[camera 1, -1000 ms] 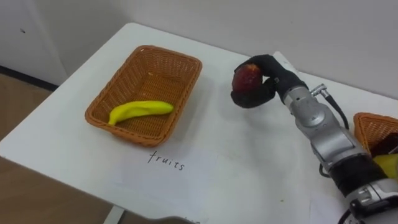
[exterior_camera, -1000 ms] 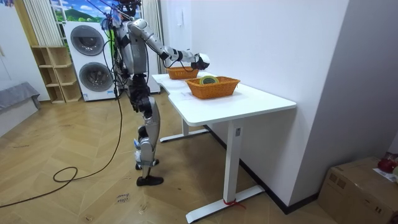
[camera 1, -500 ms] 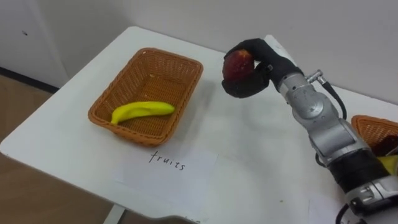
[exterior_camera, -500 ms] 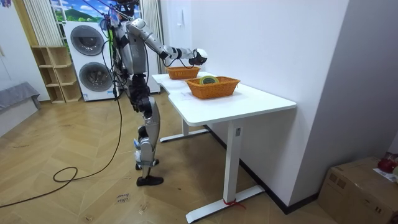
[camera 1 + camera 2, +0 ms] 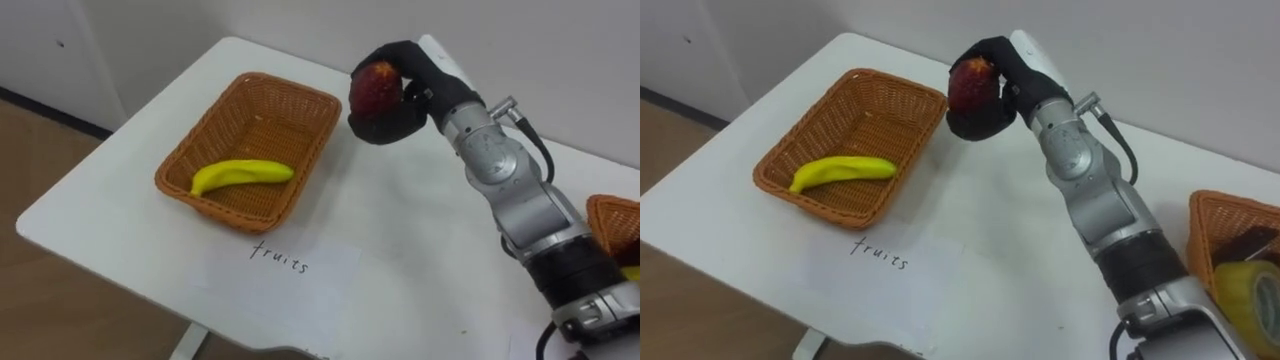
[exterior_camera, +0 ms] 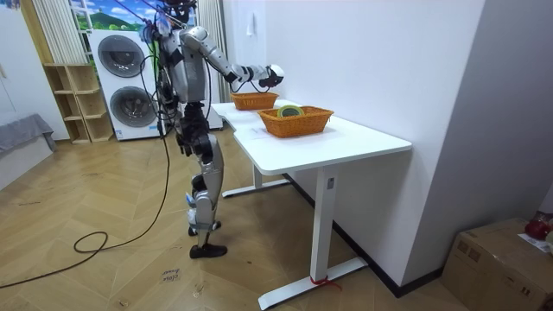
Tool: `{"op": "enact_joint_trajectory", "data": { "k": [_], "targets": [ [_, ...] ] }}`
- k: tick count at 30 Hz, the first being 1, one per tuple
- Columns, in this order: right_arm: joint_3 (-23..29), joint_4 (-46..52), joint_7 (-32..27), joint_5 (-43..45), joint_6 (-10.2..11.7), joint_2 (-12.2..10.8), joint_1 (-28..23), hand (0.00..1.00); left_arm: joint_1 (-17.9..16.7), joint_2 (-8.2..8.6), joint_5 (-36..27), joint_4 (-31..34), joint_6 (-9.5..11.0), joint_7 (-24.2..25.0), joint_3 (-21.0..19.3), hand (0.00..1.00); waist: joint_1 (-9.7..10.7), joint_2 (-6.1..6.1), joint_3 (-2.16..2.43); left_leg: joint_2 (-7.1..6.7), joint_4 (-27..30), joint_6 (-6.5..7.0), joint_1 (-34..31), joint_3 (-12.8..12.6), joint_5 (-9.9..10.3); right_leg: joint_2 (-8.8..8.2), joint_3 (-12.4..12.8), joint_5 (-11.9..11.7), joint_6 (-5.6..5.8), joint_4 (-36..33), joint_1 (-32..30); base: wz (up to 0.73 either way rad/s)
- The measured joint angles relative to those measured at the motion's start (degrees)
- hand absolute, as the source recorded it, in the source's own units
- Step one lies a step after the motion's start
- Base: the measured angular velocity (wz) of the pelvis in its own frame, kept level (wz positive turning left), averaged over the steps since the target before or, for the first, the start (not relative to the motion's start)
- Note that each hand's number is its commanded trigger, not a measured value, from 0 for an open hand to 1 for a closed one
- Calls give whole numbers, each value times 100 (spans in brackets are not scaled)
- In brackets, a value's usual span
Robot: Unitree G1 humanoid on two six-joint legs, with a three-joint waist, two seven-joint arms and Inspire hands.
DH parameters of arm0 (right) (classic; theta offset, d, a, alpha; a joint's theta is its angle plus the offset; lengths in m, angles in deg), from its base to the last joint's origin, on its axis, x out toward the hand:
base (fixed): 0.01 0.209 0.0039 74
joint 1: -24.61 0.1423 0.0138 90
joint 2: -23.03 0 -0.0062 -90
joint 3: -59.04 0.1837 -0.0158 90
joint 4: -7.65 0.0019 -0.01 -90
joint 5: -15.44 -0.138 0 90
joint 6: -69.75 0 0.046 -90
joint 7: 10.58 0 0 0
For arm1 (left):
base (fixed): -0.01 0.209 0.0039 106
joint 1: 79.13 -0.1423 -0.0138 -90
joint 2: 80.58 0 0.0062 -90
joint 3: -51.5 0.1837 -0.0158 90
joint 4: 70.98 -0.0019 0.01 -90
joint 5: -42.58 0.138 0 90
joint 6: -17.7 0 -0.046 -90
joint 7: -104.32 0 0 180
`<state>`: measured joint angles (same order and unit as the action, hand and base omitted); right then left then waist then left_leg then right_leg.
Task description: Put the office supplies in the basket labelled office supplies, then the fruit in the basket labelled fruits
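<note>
1. The white rectangular surface (image 5: 400, 250) carries everything. In the room view the robot stands upright on the wooden floor at its far end, facing it
2. The right arm comes in from the lower right and reaches nearly straight across the surface, its silver forearm leading up to a black-covered wrist. The room view shows it raised clear above both baskets
3. The brown woven wicker basket (image 5: 262, 125) sits on the left part of the surface, its long sides angled away from the robot
4. A second brown wicker basket (image 5: 1202, 215) is cut off by the right edge. A yellow roll of tape (image 5: 1250, 290) lies in it, partly out of frame, and the dark item behind the roll is too cropped to make out
5. A white sheet of paper (image 5: 320, 275) with a handwritten word lies flat on the surface, just in front of the left basket
6. The black right robot hand (image 5: 390, 125) is clamped around the dark red round fruit (image 5: 375, 88). Its fingers curl over the top and far side and the palm cups it from beneath, hiding the fruit's lower part
7. That fruit hangs in the air. In the eye views it shows just to the right of the left basket's far corner, apart from the rim
8. The yellow banana (image 5: 240, 175) lies inside the left basket, near its front wall
</note>
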<state>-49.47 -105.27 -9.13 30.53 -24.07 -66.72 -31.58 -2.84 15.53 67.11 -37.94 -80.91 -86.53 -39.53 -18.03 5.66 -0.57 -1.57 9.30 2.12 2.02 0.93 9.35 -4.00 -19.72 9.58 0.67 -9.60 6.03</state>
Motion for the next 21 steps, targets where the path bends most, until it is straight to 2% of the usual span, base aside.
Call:
{"op": "enact_joint_trajectory", "data": {
  "k": [7,12,21],
  "targets": [
    [-21,-1,-1,15,0,-61,0,100,-97,11,-4,-47,-12,36,-11,0,-172,-12,-9,-10,19,0,-16,96,0,-5,-81,1,2,9,36,9],
    [-58,-15,-25,-63,2,-90,0,100,-40,40,1,-242,31,39,-78,0,-287,-48,-63,-15,17,0,16,155,0,-6,-98,8,12,9,83,3],
    [-175,-49,-79,-126,9,-188,0,100,-86,40,6,-261,26,93,-92,0,-368,-35,-56,-28,48,-1,-40,269,-1,-19,-256,18,28,3,84,7]
  ]
}}
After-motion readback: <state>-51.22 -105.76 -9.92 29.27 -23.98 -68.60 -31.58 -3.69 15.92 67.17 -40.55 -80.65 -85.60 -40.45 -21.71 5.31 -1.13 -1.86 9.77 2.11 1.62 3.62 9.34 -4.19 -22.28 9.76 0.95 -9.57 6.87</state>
